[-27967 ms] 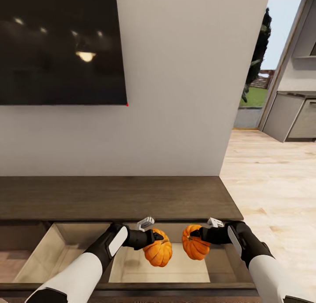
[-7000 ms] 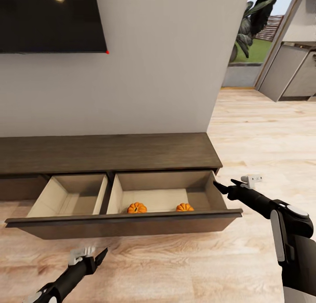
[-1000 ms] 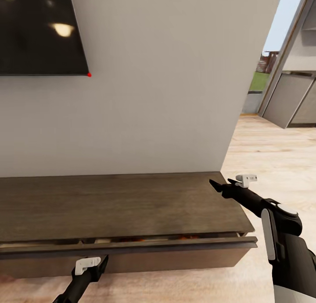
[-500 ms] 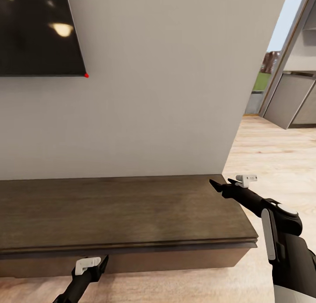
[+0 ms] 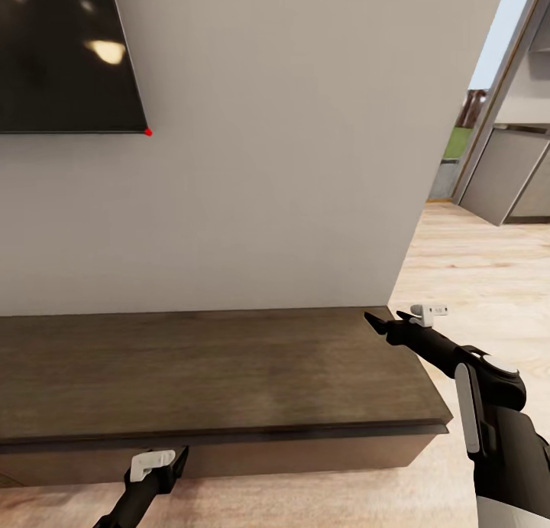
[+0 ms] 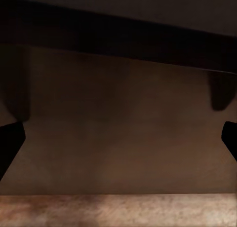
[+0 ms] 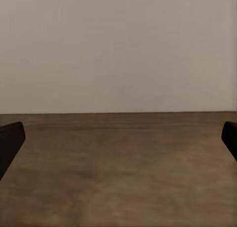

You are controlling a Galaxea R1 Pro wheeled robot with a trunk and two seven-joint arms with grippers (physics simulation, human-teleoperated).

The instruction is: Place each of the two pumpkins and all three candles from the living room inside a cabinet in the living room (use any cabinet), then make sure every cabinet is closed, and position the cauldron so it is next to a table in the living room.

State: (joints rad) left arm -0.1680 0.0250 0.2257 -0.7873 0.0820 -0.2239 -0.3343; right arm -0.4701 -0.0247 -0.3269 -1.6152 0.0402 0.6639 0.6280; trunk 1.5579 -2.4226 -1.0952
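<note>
Even, soft light; lamp glare on television (image 5: 69,54); wrist views dim, blurred.

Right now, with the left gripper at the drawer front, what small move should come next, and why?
Probably draw the left gripper back off the cabinet. The drawer front looks flush under the top, no gap showing, so pushing seems finished; the right gripper hangs open, empty.

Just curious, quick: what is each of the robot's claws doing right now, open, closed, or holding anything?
Left gripper: open and empty, fingers spread, close against the cabinet front.
Right gripper: open and empty, over the cabinet top's right end.
</note>
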